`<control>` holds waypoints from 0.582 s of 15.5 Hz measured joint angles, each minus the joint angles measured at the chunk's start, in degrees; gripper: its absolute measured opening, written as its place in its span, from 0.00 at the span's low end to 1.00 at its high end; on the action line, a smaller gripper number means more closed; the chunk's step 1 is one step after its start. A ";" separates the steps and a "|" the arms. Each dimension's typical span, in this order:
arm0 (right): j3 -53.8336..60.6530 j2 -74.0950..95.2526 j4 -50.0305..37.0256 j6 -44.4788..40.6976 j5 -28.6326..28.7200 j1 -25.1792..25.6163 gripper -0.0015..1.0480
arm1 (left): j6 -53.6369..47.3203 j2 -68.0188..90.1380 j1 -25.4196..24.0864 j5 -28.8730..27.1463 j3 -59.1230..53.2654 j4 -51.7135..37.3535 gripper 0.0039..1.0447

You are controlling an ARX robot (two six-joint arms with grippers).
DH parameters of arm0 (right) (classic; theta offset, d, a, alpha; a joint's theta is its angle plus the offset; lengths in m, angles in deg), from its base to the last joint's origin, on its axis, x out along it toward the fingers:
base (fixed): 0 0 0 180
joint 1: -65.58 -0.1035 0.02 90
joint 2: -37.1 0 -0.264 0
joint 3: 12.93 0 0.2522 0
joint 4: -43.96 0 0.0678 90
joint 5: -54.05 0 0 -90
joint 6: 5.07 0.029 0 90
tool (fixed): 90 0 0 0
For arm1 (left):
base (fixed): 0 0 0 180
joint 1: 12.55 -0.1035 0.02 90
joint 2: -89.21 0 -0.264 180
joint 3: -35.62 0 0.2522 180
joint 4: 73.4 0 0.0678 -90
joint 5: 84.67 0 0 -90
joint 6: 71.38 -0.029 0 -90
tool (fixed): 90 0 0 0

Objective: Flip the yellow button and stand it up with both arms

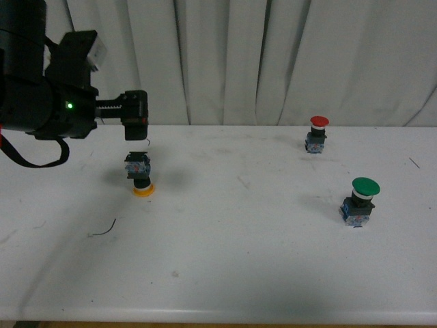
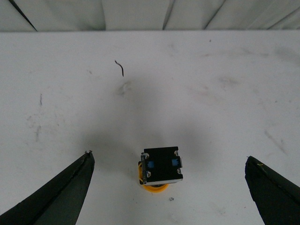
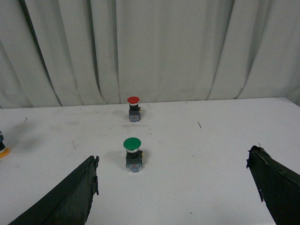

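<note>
Yellow-orange cap down, the yellow button (image 1: 140, 176) stands inverted on the white table (image 1: 239, 266). Its blue-grey blocky base faces up and the black collar sits between base and cap. Taking the middle of the tabletop in the front view as the dial's centre, it sits at about 9 o'clock.

The left gripper (image 1: 136, 134) hangs directly above it, at the button's 12 o'clock, with a clear gap between them. The left arm (image 1: 41, 96) reaches in from 10 o'clock, and a small green light (image 1: 69, 106) glows on its body. In the left wrist view the two black fingers (image 2: 70, 187) are spread wide. The button's upturned base lies between them, touching neither, and a rim of yellow shows beneath it.

A thin dark wire scrap (image 1: 104, 231) lies on the table at the button's 7 o'clock, near it but apart.

The red button (image 1: 317, 134) stands cap up at about 2 o'clock on the table, close to the pale curtain (image 1: 273, 61). The green button (image 1: 360, 201) stands cap up at about 3 o'clock, at 5 o'clock from the red one.

The right gripper (image 3: 173, 155) appears only in its own wrist view. Its fingers are parted wide and hold nothing. The green and red buttons stand ahead of it, and the yellow cap is just visible at the picture's edge.
</note>
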 joint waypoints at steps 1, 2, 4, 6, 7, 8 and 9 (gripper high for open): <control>0.00 0.00 0.00 0.00 0.00 0.00 0.94 | -0.61 2.32 0.11 -0.57 2.14 1.53 0.94; 0.00 0.00 0.00 0.00 0.00 0.00 0.94 | -0.79 4.07 0.11 -0.92 3.82 2.78 0.94; 0.00 0.00 0.00 0.00 0.00 0.00 0.94 | -0.74 6.49 0.04 -1.44 6.34 5.31 0.94; 0.00 0.00 0.00 0.00 0.00 0.00 0.94 | -0.46 7.96 -0.02 -1.68 8.39 7.43 0.94; 0.00 0.00 0.00 0.00 0.00 0.00 0.94 | -0.09 8.63 -0.04 -1.88 9.44 8.35 0.94; 0.00 0.00 0.00 0.00 0.00 0.00 0.94 | 0.42 9.14 -0.09 -1.88 10.21 9.11 0.94; 0.00 0.00 0.00 0.00 0.00 0.00 0.94 | 1.11 9.81 -0.13 -1.99 10.91 9.92 0.94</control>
